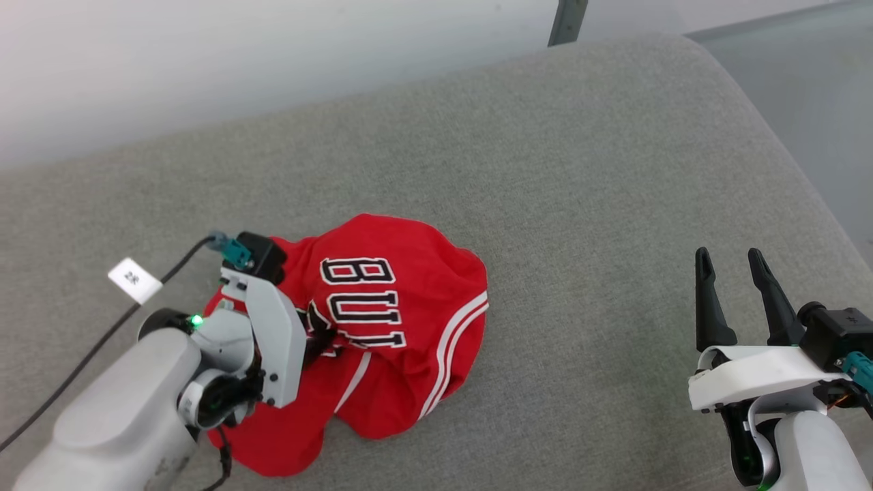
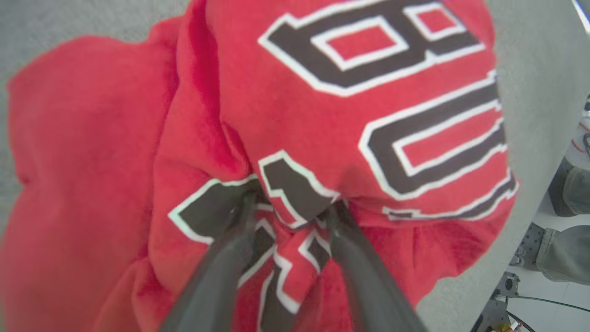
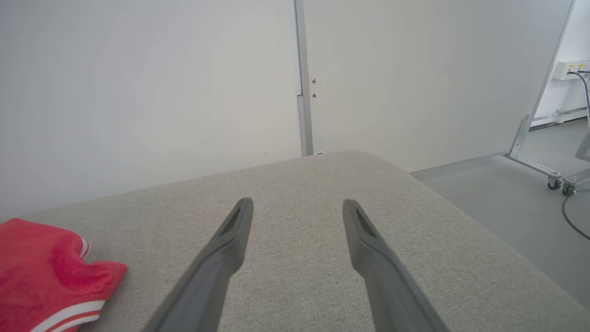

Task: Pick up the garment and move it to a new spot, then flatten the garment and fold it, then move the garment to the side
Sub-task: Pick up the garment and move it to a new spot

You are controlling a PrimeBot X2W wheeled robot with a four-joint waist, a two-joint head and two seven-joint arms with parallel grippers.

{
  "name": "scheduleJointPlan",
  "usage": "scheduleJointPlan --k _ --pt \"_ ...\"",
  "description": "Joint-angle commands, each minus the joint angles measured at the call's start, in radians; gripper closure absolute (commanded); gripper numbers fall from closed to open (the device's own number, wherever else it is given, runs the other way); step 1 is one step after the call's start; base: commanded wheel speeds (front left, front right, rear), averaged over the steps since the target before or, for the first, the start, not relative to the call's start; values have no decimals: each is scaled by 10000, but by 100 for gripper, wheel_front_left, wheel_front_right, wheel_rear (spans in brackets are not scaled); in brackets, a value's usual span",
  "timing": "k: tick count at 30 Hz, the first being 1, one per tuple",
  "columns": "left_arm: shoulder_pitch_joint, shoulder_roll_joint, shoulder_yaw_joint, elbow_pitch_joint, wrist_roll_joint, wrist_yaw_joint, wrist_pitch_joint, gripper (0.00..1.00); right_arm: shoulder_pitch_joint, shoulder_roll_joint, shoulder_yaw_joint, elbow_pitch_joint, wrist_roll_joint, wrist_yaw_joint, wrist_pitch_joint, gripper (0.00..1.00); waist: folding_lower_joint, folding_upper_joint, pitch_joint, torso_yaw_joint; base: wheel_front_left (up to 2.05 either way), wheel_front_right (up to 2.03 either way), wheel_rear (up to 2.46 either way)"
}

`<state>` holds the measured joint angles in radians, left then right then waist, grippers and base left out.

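Note:
The garment [image 1: 402, 300] is a red jersey with black white-outlined letters and white stripe trim. It lies crumpled on the grey cushion, left of centre in the head view. My left gripper [image 1: 319, 337] is tipped down into its left side. In the left wrist view the garment [image 2: 322, 115] takes up most of the picture. There my left gripper [image 2: 292, 205] stands open, its tips pressed into the cloth with a bunched fold of lettering between them. My right gripper [image 1: 733, 262] hovers open and empty at the lower right, well away from the garment [image 3: 41, 267].
The grey upholstered surface [image 1: 580, 170] spreads wide to the right of the jersey and ends in a rounded right edge, with floor [image 1: 818, 102] beyond. A white wall runs behind it. A black cable with a white tag [image 1: 134, 279] trails off my left wrist.

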<state>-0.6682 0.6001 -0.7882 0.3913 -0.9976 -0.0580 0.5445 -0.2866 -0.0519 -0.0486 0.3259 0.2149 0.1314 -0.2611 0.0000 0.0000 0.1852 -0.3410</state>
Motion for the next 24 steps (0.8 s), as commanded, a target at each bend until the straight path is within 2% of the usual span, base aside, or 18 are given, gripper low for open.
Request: scheduleJointPlan --k 1,6,10,15,20,24 --pt "-135 -23 32 41 -19 -63 -79 0 63 21 28 18 -120 -14 -48 0 0 0 -222 142 0 0 0" --pt "-217 99 189 -172 -37 -99 -321 0 203 -143 78 47 -164 -14 -50 0 0 0 -672 462 0 0 0" --pt "0 348 483 -626 5 54 -870 0 375 -316 176 30 -115 -14 -26 0 0 0 -1074 792 0 0 0" --pt "659 786 994 -1313 3 289 -2015 0 569 -571 327 61 35 -14 56 0 0 0 -1621 1244 0 0 0" --pt "1598 1301 1608 -2079 159 810 -3441 0 757 -764 425 -24 174 -14 107 0 0 0 -1932 1723 0 0 0" --pt "2189 1579 2027 -2281 82 878 -4381 0 876 -848 438 -89 235 -14 121 0 0 0 -2044 2029 0 0 0"
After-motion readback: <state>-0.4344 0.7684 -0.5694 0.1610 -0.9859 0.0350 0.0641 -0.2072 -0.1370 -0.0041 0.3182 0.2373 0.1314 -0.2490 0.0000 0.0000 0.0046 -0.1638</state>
